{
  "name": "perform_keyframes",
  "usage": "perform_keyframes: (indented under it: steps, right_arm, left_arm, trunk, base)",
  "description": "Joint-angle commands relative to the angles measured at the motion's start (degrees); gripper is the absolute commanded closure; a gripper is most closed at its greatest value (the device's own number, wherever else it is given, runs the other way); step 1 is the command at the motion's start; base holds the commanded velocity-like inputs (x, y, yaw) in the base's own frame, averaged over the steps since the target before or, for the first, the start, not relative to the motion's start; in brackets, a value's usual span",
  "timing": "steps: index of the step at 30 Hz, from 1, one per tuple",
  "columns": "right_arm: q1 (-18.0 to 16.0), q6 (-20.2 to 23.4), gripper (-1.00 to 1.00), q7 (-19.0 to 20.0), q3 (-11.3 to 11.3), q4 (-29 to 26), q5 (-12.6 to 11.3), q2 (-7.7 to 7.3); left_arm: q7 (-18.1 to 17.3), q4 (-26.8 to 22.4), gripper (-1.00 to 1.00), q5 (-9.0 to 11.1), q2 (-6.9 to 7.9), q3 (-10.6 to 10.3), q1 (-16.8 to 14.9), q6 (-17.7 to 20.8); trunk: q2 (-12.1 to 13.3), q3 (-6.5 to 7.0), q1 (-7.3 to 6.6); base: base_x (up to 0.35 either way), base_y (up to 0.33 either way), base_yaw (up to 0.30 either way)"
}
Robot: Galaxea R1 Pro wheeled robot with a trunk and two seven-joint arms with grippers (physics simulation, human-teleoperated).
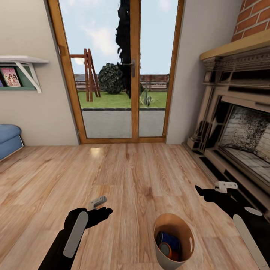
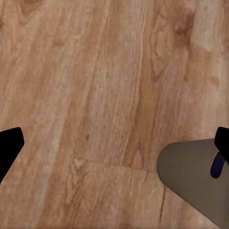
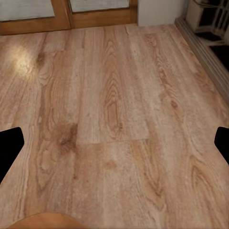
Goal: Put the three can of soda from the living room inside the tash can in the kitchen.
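The trash can [image 1: 162,255] stands on the wood floor low in the head view, between my two arms. It is pale grey outside and tan inside. A dark blue soda can [image 1: 171,239] and an orange soda can [image 1: 166,249] lie inside it; a third can is hidden. My left gripper [image 1: 104,208] hovers open to the bin's left, and my right gripper [image 1: 210,189] is open to its upper right. In the left wrist view the bin's grey wall [image 2: 191,179] sits beside one fingertip [image 2: 222,141]. The bin's tan rim [image 3: 43,222] edges the right wrist view.
This is the living room: a glass double door [image 1: 123,75] with a wooden frame ahead, a brick fireplace [image 1: 240,127] along the right, and the blue sofa's end [image 1: 8,139] at the left under a wall shelf [image 1: 20,71]. Open wood floor [image 1: 131,172] lies ahead.
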Motion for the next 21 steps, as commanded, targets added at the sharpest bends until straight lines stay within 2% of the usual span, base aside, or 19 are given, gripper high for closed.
perform_keyframes:
  steps: [1,2,4,6,11,21]
  right_arm:
    - [0.0,0.0,-1.0,0.0,0.0,0.0,0.0,0.0]
    - [0.0,0.0,-1.0,0.0,0.0,0.0,0.0,0.0]
    - [0.1,0.0,-1.0,0.0,0.4,8.4,0.0,0.43]
    - [0.6,0.4,-1.0,-0.1,0.6,13.2,0.0,1.2]
    - [0.9,0.6,-1.0,-0.2,0.7,16.0,0.0,1.72]
    - [1.0,0.7,-1.0,-0.2,0.7,16.5,0.0,1.84]
  left_arm:
    - [0.0,0.0,-1.0,0.0,0.0,0.0,0.0,0.0]
    - [0.0,0.0,-1.0,0.0,0.0,0.0,0.0,-0.1]
    - [-0.4,2.6,-1.0,0.0,0.04,0.0,0.2,-3.2]
    - [-0.7,4.5,-1.0,0.0,0.1,0.0,0.6,-6.3]
    - [-0.9,5.7,-1.0,0.0,0.44,0.0,2.0,-8.6]
    - [-1.2,6.0,-1.0,0.0,0.56,0.0,3.5,-12.3]
  trunk:
    - [0.0,0.0,0.0]
    - [0.0,0.0,0.0]
    - [0.0,0.0,0.0]
    - [0.0,0.0,0.0]
    - [0.0,0.0,0.0]
    - [0.0,0.0,0.0]
  base:
    - [0.0,0.0,0.0]
    - [0.0,0.0,0.0]
    - [0.0,0.0,0.0]
    - [0.0,0.0,0.0]
    - [0.0,0.0,0.0]
    - [0.0,0.0,0.0]
